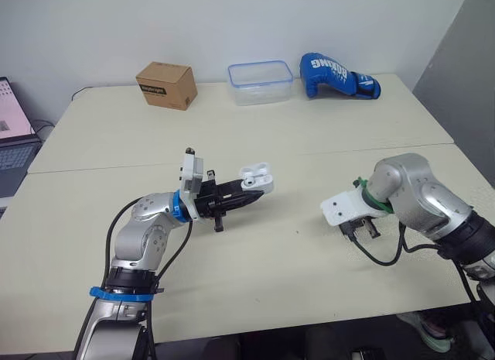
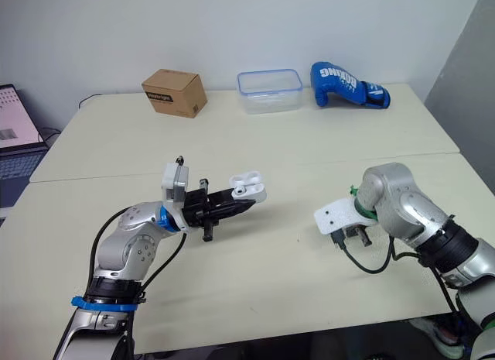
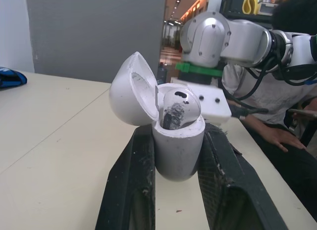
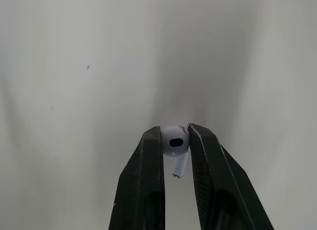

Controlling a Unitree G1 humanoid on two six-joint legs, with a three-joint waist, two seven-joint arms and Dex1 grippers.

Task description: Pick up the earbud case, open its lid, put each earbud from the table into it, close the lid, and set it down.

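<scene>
The laptop and a person are cut off at the edges.

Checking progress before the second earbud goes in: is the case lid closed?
No, the lid stands open above the case, with one earbud seated inside.

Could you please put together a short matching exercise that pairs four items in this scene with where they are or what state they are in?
Things:
1. earbud case
2. loose earbud
3. boxing glove
4. cardboard box

Places and states:
A. blue, at the far edge of the table
B. pinched in the right end effector
C. lid open, held by the left end effector
D. brown, to the robot's left of the clear container

Pairs: 1-C, 2-B, 3-A, 4-D.
</scene>
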